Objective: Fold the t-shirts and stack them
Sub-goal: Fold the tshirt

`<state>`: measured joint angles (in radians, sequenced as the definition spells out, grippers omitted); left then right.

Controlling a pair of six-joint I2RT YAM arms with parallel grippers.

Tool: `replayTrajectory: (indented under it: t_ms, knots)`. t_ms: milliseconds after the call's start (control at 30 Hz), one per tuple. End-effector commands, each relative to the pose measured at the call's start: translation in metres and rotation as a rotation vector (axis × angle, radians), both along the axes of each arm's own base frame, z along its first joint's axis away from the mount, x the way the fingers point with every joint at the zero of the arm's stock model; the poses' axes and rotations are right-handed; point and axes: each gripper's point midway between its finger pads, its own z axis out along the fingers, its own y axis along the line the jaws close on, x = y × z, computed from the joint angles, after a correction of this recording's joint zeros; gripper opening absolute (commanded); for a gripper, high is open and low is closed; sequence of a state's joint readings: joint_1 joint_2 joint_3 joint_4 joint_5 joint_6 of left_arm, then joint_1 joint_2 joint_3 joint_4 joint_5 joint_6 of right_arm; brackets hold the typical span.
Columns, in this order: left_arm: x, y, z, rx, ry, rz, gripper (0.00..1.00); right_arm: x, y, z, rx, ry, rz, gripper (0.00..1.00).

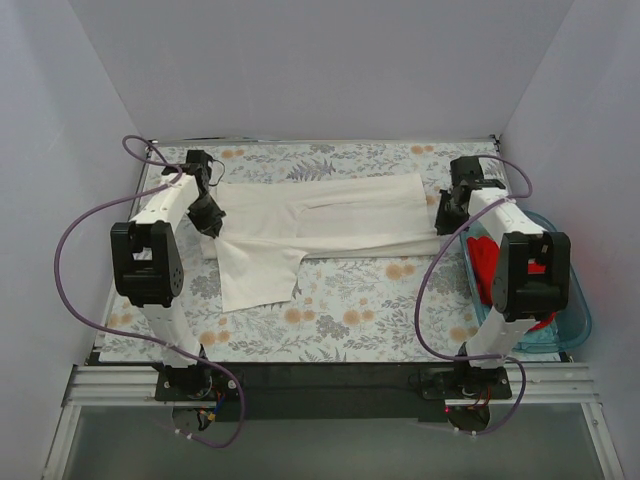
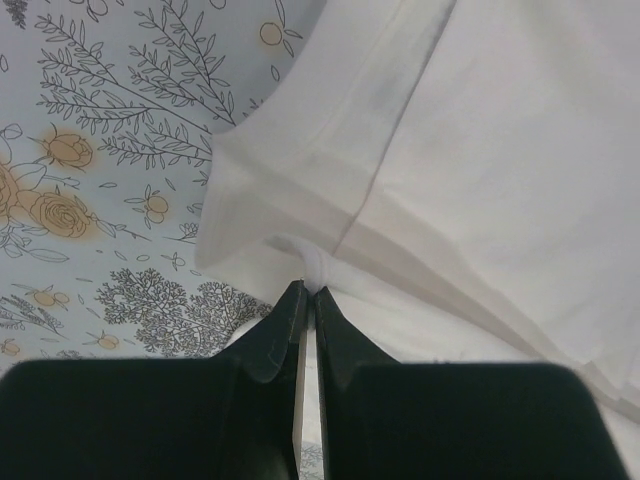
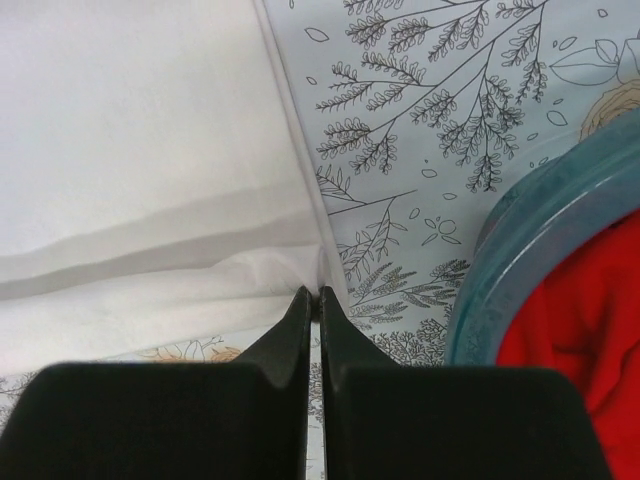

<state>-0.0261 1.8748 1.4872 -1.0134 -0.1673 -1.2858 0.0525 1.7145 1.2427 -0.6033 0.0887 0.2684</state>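
Btwn L claw (image 2: 309, 289) & R claw (image 3: 315, 291): white tee (image 1: 330, 215), ends pinched.

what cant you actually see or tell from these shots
- Red t-shirt: in the top view the right arm covers most of it; in the right wrist view the frame edge cuts it off.
- Blue tub: whether anything else lies inside is hidden under that arm.
- White t-shirt: its underside and inner folded layers, in every view.
- Left gripper, right gripper: how much cloth the shut fingers pinch.
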Motion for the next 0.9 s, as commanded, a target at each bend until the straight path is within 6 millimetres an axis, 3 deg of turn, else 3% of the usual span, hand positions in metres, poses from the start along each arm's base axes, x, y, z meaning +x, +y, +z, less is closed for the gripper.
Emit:
replayTrajectory:
  t_ms: [0, 333, 400, 433, 533, 833, 867]
  knots:
    - [0.017, 0.009, 0.015, 0.011, -0.059, 0.012, 0.0, 0.019, -0.001, 0.013, -0.007, -0.044, 0.009, 0.01]
    - [0.04, 0.011, 0.009, 0.012, -0.079, 0.012, 0.0, 0.042, 0.002, 0.013, -0.001, -0.059, 0.015, 0.01]
    - [0.041, 0.011, 0.002, 0.011, -0.071, 0.016, 0.0, 0.046, 0.002, 0.01, -0.002, -0.052, 0.016, 0.01]
    - [0.042, 0.023, 0.0, 0.01, -0.068, 0.046, 0.0, 0.049, 0.002, 0.006, -0.002, -0.047, 0.016, 0.01]
    - [0.044, 0.023, -0.01, 0.011, -0.067, 0.053, 0.0, 0.056, 0.004, 0.004, 0.002, -0.053, 0.016, 0.01]
    - [0.05, 0.022, -0.033, 0.004, -0.074, 0.062, 0.0, 0.064, 0.003, -0.027, -0.001, -0.015, -0.001, 0.01]
    - [0.053, 0.021, -0.031, -0.001, -0.088, 0.056, 0.01, 0.065, 0.003, -0.028, -0.001, -0.017, 0.0, 0.08]
